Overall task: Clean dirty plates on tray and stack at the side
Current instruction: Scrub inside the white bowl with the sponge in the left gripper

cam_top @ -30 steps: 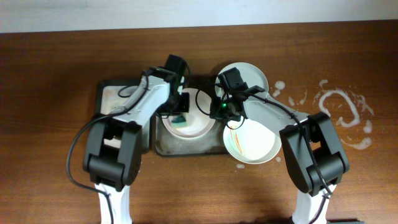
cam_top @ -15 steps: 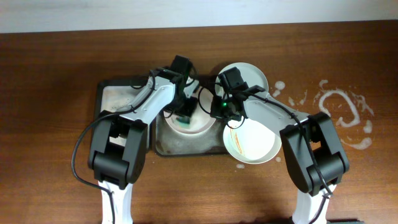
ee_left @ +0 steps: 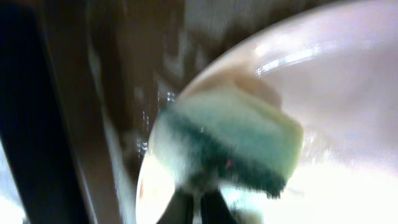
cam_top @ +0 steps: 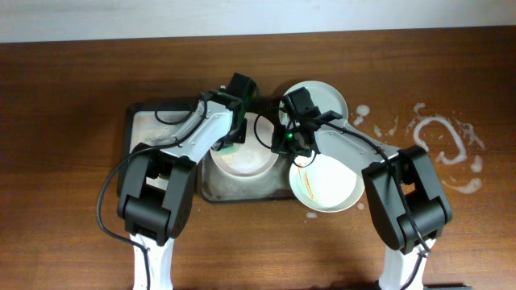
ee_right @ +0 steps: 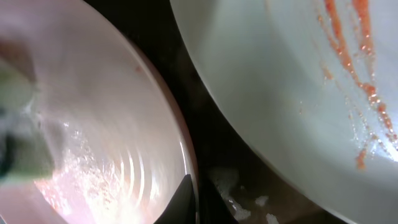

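Bare table (cam_top: 64, 161) is seen left of the tray (cam_top: 131, 133), with open room there and along the near edge. The tray's left part is crossed by the left arm. The left gripper (cam_top: 231, 138) is closed on the green sponge (cam_top: 228, 147), which is pressed on the far-left inner rim of the pink plate (cam_top: 246, 161) lying in the tray's right half. In the left wrist view the sponge (ee_left: 230, 140) is seen flat against the wet plate (ee_left: 348, 93), close to its edge; the picture is blurred.

The plate's right rim is clamped by the right gripper (cam_top: 288, 145); in the right wrist view the fingers (ee_right: 188, 196) are seen pinching that rim (ee_right: 99, 112). Little room is left between the two grippers.

Just right, the streaked plate (cam_top: 326, 185), with red smears (ee_right: 280, 74), overhangs the tray's right edge. A far plate (cam_top: 330, 97) sits behind it. Foam (cam_top: 439, 141) is smeared on the table at far right, well apart from the plates.
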Tool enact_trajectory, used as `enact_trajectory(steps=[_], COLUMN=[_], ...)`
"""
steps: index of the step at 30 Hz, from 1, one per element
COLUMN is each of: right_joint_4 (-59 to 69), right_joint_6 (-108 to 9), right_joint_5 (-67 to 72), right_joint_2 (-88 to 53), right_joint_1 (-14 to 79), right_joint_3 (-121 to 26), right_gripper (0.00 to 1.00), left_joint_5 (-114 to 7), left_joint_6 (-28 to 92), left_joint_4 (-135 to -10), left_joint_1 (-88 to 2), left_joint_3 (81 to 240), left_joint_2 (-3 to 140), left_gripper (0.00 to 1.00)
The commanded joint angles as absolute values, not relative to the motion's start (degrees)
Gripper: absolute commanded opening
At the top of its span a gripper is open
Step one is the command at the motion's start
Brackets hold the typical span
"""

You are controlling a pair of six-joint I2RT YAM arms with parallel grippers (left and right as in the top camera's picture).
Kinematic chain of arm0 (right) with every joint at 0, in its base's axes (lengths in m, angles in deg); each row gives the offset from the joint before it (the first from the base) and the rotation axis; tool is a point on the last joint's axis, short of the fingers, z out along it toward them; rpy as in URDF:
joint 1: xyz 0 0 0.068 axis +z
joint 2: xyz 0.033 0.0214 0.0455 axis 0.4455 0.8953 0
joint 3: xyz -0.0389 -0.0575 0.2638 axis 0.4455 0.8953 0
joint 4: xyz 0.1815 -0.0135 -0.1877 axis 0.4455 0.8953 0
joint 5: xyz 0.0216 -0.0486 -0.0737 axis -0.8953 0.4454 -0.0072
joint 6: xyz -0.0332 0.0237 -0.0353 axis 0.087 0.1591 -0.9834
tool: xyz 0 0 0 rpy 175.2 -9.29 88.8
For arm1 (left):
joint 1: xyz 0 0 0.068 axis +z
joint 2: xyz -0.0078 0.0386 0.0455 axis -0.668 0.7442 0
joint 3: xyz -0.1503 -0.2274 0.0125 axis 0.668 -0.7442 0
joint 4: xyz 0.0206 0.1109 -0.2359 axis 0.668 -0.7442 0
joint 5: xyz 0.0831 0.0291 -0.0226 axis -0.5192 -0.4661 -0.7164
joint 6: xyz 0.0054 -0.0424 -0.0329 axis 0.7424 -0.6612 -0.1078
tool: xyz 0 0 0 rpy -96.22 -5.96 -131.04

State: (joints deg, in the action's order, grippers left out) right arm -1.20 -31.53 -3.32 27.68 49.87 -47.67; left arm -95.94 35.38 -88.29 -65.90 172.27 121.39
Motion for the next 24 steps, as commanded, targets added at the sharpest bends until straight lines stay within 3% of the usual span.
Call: enact_trajectory(steps=[1, 2, 6, 10, 13, 15, 21, 24], right_joint_4=[-0.7, -0.5, -0.1, -0.1, -0.1, -0.1, -0.1, -0.1], right_joint_6=[-32.1, -32.1, -32.1, -32.1, -32.1, -32.1, -32.1, -33.7], right_joint_5=[-2.6, -2.6, -2.6, -2.6, -2.6, -2.6, -2.8, -4.3], right_joint_2=[27.7, 27.7, 27.7, 27.7, 27.7, 27.7, 27.7, 27.7], right_joint_1=[49.9, 49.9, 49.9, 49.9, 49.9, 49.9, 49.9, 49.9], right_joint_3=[-48.0, -48.0, -48.0, -48.0, -48.0, -48.0, -48.0, -48.0], right_gripper=[0.04, 0.04, 0.04, 0.04, 0.04, 0.04, 0.04, 0.04], left_joint_5=[-79.6, -69.5, -69.0, -95.6, -95.9, -93.7, -65.4, -59.1], left_joint_6=[47.7, 56.1, 57.9, 40.3, 34.7, 35.0, 54.2, 55.0], left_joint_4=[-93.0, -91.9, -80.3, -80.9, -90.1, -95.1, -99.7, -102.2], left_joint_1=[-65.0, -65.0, -65.0, -65.0, -65.0, -65.0, -64.8, -61.7], left_joint_3=[171.1, 171.1, 171.1, 171.1, 171.1, 171.1, 171.9, 176.3], left_joint_2=[123.0, 123.0, 123.0, 123.0, 123.0, 123.0, 123.0, 123.0], left_gripper=[0.01, 0.01, 0.01, 0.01, 0.01, 0.01, 0.01, 0.01])
